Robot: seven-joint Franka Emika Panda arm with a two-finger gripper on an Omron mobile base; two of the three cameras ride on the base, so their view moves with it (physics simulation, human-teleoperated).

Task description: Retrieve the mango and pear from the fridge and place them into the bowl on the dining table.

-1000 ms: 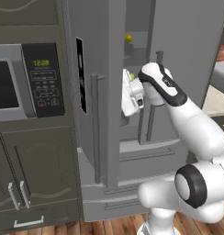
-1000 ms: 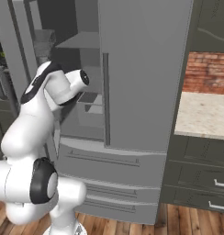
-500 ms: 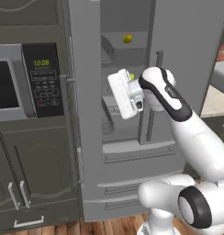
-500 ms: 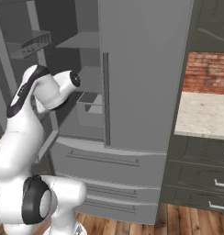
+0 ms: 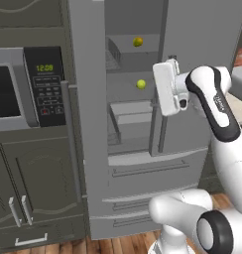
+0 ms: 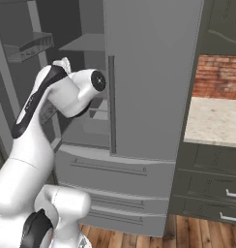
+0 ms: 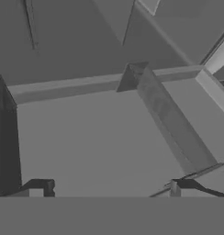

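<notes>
Grey fridge [image 5: 138, 163] with grey shelves; above the white hand an orange-yellow mango [image 5: 138, 42], below the mango a seemingly yellow-green pear [image 5: 141, 84].

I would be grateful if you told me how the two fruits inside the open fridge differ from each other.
The mango is orange-yellow with a darker blush, while the pear is a brighter yellow-green. The mango rests on the higher shelf, the pear on the shelf below it. The pear sits nearer the level of the robot's hand than the mango does. Both are small, roundish, about equal in size, and untouched.
</notes>
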